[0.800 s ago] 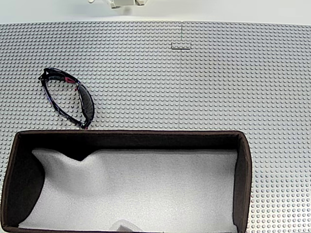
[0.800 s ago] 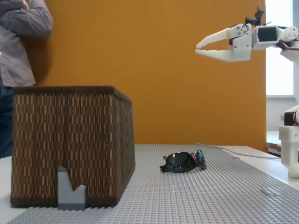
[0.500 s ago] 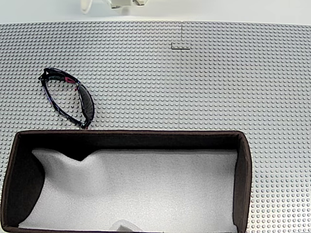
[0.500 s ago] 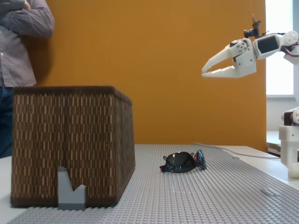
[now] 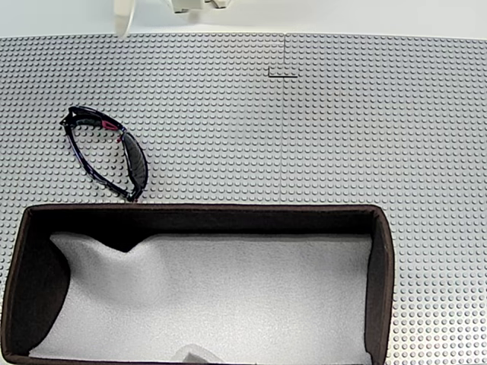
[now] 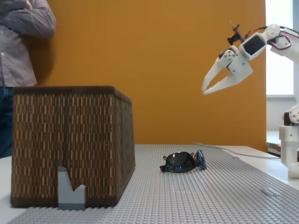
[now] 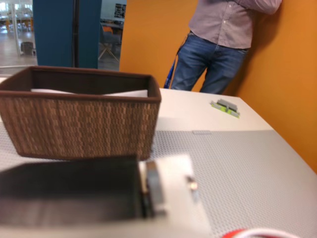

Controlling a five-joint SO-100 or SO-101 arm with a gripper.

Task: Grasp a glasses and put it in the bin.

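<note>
The black glasses with pink-red accents lie on the grey studded plate, just behind the bin's far left corner. From the side the glasses rest to the right of the bin. The bin is a dark brown box lined with white foam. My white gripper hangs high above the plate, right of the glasses, tilted downward, with its fingertips together and nothing between them. One finger pokes in at the top edge. The wrist view faces the bin from across the plate.
A person stands behind the bin and leans on the orange wall, also seen as the person in the wrist view. A grey brick piece stands before the bin. The arm's base is at the right. The plate's right half is open.
The gripper has tipped from level to pointing down toward the plate, and its finger reaches further into the top-down view. Glasses and bin have not moved.
</note>
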